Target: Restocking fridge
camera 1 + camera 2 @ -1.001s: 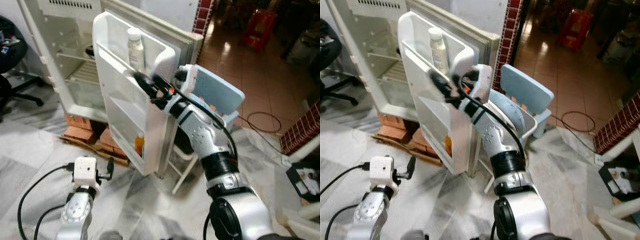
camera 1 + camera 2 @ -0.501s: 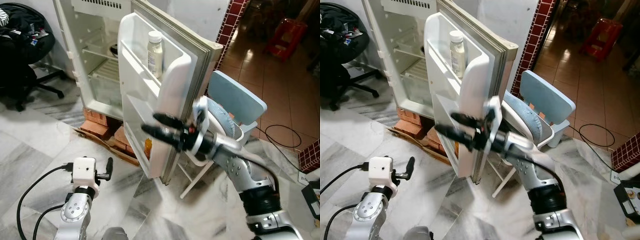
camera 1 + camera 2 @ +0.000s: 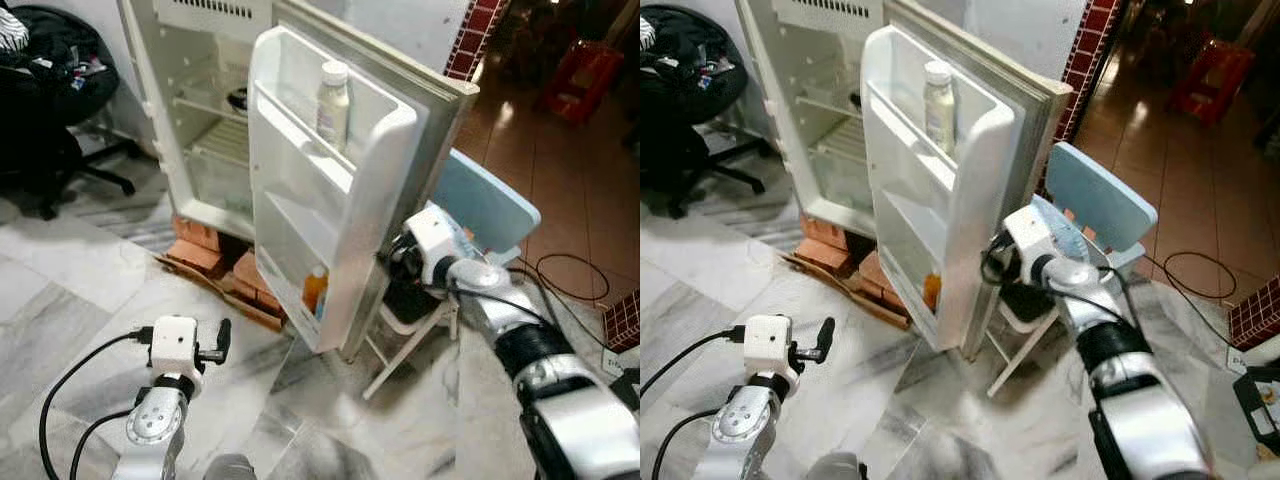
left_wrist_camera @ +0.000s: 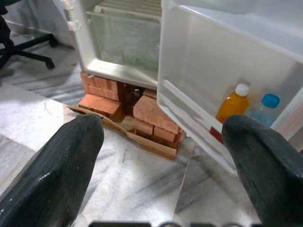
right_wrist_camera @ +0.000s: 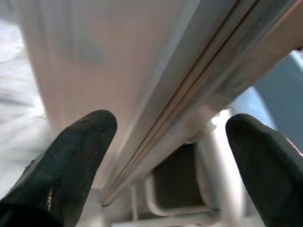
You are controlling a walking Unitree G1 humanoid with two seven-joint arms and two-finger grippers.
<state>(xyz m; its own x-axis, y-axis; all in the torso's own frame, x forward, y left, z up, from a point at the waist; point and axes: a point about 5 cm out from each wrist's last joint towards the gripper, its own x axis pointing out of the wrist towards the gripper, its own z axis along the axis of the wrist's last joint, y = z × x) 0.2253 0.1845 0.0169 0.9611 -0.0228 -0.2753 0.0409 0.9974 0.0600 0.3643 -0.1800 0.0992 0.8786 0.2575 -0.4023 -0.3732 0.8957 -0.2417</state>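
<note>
The white fridge (image 3: 160, 110) stands open, its door (image 3: 365, 190) swung toward me. A white bottle (image 3: 332, 100) stands in the top door shelf. In the bottom door shelf are an orange juice bottle (image 4: 232, 106) and a blue-capped bottle (image 4: 266, 111). My right gripper (image 5: 170, 142) is open, at the door's outer edge (image 5: 184, 94), level with the lower shelf, its fingers (image 3: 396, 266) spread in front of that edge. Low over the floor, my left gripper (image 4: 161, 156) is open and empty, facing the fridge's base.
The fridge rests on red bricks (image 4: 152, 113) and cardboard. A pale blue chair (image 3: 490, 205) stands right behind the door, close to my right arm. A black office chair (image 3: 50, 90) is at far left. A cable (image 3: 560, 265) lies on the tiled floor at right.
The view has shifted. My right gripper came down from the top door shelf, passed in front of the door, and now sits at its outer edge. The left arm has stayed put.
</note>
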